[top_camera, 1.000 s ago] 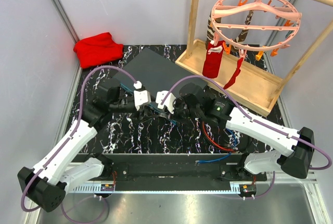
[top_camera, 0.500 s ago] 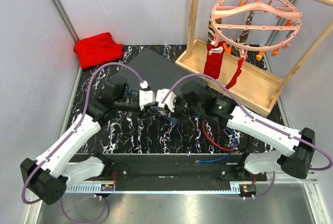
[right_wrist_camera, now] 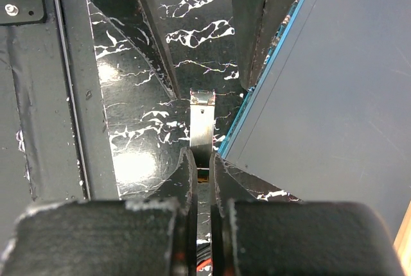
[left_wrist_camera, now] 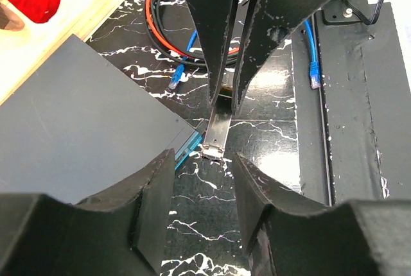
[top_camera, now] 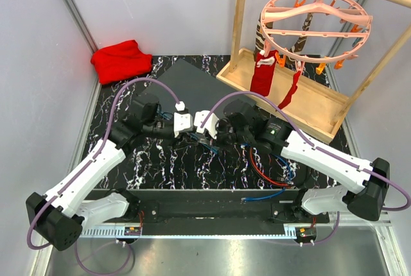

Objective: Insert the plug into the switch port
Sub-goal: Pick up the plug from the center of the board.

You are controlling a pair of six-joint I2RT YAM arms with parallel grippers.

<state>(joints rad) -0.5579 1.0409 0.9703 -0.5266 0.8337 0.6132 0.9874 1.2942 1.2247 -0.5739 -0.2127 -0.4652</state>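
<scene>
Pinches the plug [right_wrist_camera: 201, 125] in the right gripper [right_wrist_camera: 202, 157], fingers shut tight on its rear end, metal-clipped tip sticking out ahead. Holds it over the table [left_wrist_camera: 270, 135], lifted clear of the top. Straddles that tip with the left gripper [left_wrist_camera: 202, 160], fingers [left_wrist_camera: 154, 186] spread, a gap on each side, no contact visible. Points the two grippers nose to nose, plug between them.

Places the plug just beside the near corner of the switch [left_wrist_camera: 70, 128], a flat dark grey box: left of the plug in the left wrist view, right of it in the right wrist view. Runs the plug alongside the teal front edge [left_wrist_camera: 186, 146] rather than into it, not seated in any socket. Sockets too small to make out.

Farther out: red cable [left_wrist_camera: 153, 19] and blue cable [left_wrist_camera: 313, 64] on the table in front and to the right of the right gripper. At the back, wooden rack [top_camera: 289, 93] with pink hanger [top_camera: 314, 22] to the right, red cloth [top_camera: 121, 60] in the left corner.
</scene>
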